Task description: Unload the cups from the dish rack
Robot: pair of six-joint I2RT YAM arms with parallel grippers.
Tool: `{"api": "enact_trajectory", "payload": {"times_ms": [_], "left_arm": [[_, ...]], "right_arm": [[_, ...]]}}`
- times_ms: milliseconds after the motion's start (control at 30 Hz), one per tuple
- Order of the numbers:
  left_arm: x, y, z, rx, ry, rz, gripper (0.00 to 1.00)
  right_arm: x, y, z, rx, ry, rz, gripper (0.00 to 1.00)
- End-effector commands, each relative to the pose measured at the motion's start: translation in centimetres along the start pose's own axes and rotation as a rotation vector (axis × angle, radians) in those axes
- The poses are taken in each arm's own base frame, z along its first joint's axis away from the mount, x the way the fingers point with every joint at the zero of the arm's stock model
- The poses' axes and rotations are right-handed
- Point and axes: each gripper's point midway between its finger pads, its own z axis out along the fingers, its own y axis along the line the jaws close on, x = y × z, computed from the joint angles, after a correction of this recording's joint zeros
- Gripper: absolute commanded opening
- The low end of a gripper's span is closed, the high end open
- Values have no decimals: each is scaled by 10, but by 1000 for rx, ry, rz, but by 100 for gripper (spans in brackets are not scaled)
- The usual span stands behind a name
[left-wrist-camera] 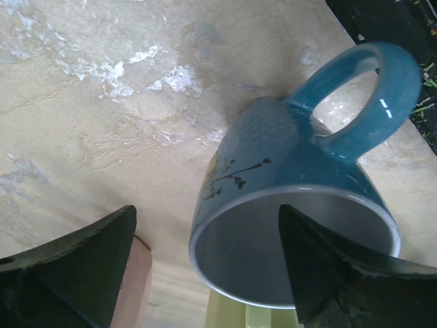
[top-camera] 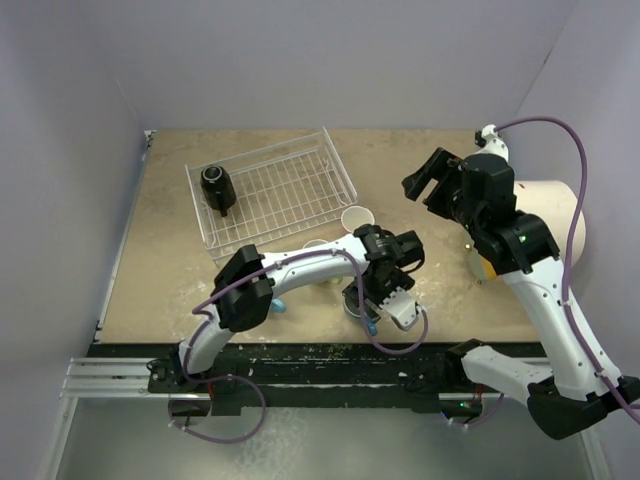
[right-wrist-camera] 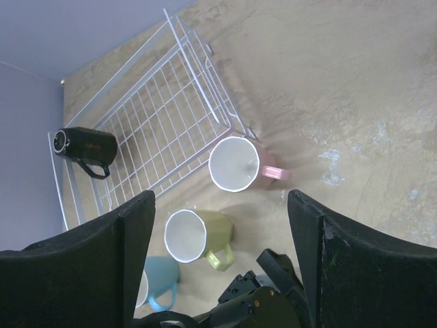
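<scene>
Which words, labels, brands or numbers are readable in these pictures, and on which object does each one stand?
None: no readable text appears in any view.
The blue mug carries only a thin dark branch drawing with a yellow spot, not letters.
The black mug lying in the dish rack shows no marking that can be read.

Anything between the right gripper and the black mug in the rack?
Nothing covers the black mug, lying in the dish rack's far corner. Coming in low, the right gripper would meet the rack's wire side and the pink mug beside it.
</scene>
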Motion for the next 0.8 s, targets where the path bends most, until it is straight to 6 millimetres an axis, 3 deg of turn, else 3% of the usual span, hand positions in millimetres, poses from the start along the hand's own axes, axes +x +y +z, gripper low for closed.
{"api": "enact_trajectory", "payload": {"times_ms": [0,200,267,400,500,633,700,767], "left_arm": [[-11,23,-32,-118,-35,12,91],[-17,30,-72,-204,-54,25,93],[-16,31,-94,-254,-51,24,99],[0,24,-146,-332,-37,-21,99],[24,9,-187,-385,-46,-115,99],[66,-22,-228,-433,-76,-273,99],[94,-38,-245,-478,-87,-367,99],[137,-48,-260,-565,-72,-499,99]], "right_arm": [[-7,4,-6,-26,-25,-4,81],[-11,5,-5,-25,-30,-20,82],[-11,8,-2,-32,-30,-27,82],[-12,17,9,-60,-21,-42,84],[-12,26,22,-83,-12,-57,88],[-18,37,45,-95,-31,-91,93],[-15,44,54,-115,-12,-92,95],[-14,52,61,-141,-6,-90,97]]}}
